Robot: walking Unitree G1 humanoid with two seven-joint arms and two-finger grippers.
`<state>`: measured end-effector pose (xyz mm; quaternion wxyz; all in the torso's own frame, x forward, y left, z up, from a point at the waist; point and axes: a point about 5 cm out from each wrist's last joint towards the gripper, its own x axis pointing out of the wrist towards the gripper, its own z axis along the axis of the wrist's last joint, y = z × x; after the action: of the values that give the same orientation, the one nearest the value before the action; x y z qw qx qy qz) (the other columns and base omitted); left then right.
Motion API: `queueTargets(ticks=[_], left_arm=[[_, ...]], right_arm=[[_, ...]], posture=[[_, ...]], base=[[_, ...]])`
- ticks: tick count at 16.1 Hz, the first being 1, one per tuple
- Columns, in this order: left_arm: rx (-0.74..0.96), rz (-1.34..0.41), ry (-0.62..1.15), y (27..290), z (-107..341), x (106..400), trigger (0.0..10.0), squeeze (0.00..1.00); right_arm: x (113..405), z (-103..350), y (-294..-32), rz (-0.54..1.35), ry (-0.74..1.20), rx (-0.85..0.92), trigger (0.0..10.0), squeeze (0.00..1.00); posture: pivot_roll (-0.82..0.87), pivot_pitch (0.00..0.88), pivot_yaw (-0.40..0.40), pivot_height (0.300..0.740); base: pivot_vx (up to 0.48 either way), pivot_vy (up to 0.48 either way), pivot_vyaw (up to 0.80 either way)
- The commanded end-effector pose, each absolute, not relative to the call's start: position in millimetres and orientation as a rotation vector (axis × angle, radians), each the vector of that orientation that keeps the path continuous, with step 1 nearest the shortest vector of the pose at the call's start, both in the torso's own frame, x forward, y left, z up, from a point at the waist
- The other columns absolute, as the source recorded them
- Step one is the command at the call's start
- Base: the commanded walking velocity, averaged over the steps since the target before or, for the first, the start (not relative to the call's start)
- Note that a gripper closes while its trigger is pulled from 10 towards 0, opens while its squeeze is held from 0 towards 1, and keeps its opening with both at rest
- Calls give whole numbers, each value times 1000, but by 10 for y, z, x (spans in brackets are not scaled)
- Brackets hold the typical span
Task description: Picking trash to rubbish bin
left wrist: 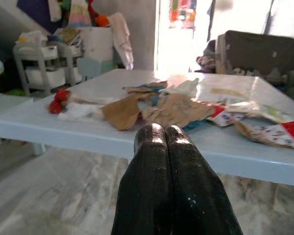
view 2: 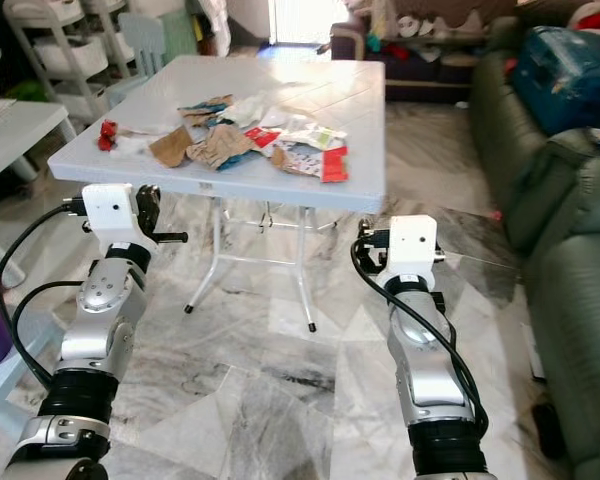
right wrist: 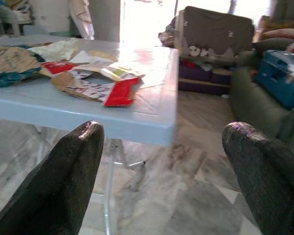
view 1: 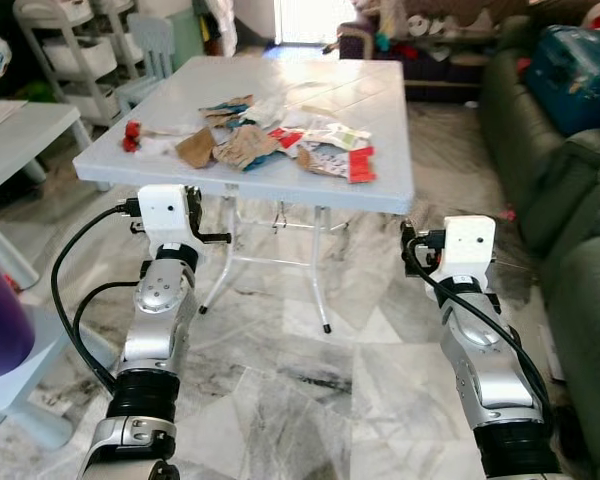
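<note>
We see the trash (view 1: pixel 270 143) as a loose heap of torn brown card, red/white printed wrappers, teal scraps & a small red crumple off to 1 side. It sits on the pale blue folding table (view 1: pixel 380 110), toward the near edge. The heap's long axis runs along that near edge, w/ the red-ended carton piece (right wrist: pixel 104 88) at its right end. Both arms are raised short of the table, nothing held. Left gripper (left wrist: pixel 165 139): 2 fingers pressed together, aimed at the brown card. Right gripper (right wrist: pixel 164 147): fingers wide apart, table corner ahead between them.
</note>
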<state>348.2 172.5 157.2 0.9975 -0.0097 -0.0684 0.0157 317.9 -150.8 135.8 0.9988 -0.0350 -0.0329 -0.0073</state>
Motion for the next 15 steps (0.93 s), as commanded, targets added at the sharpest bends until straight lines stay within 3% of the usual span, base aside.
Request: queueTargets(ticks=[1,12,15], left_arm=[[-19,28,-160,1750,1669,3505,10000,0],[-32,47,-143,1752,1676,3536,10000,0],[-39,52,-130,1749,1658,3538,10000,0]], right_arm=[[3189,1426,-1471,3,-88,-73,10000,0],[3180,1444,-1391,54,-95,-75,10000,0],[3174,1441,-1398,57,-91,-79,10000,0]], posture=[[-56,0,12,740],[-64,0,7,740],[-67,0,7,740]], base=[[334,0,0],[316,0,0],[92,390,0]])
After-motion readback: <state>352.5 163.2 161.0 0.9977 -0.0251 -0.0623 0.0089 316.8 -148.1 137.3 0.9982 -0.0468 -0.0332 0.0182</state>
